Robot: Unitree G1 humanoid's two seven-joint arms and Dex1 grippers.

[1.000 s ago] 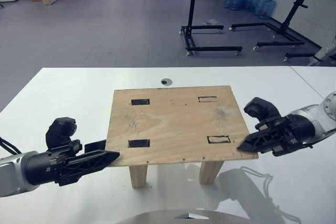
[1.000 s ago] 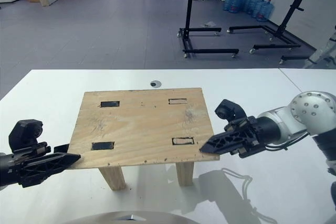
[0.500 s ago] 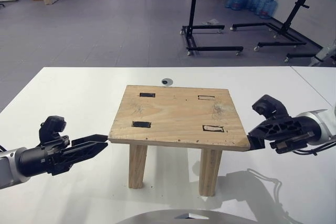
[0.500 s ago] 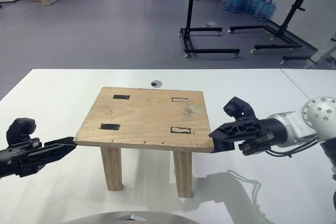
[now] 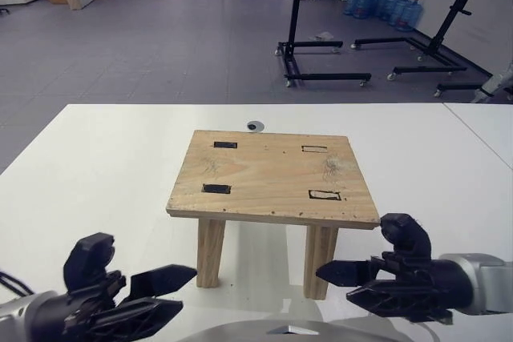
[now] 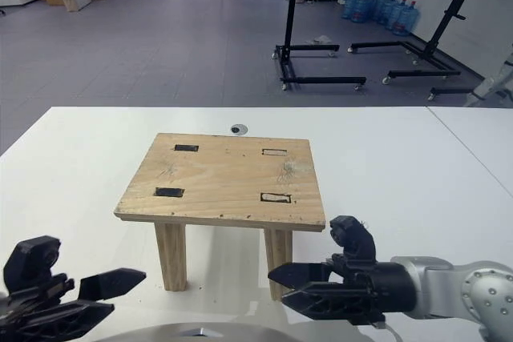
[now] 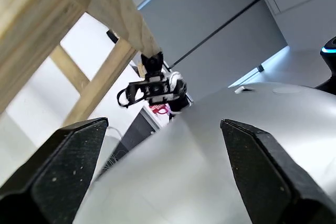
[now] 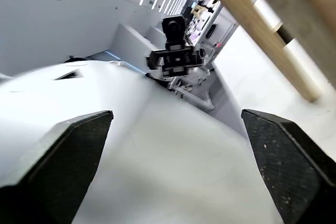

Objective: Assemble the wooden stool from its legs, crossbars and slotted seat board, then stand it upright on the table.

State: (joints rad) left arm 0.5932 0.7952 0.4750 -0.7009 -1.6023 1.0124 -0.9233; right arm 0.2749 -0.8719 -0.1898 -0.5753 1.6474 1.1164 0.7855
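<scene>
Down at the near edge, the left gripper [image 5: 186,287] hangs well above the white surface [image 5: 96,166], jaws spread wide, nothing in them, apart from the stool. Opposite it, the right gripper [image 5: 333,283], jaws parted and empty too, tips just in front of the front right leg [image 5: 321,260]; contact, I cannot tell. Between and beyond them the wooden stool [image 5: 272,178] stands upright mid-surface, two dark slots and two pale, dark-edged ones in its seat board. Behind it, a small round fitting [image 5: 253,126]. Further back, black racks [image 5: 321,38] on the floor.
</scene>
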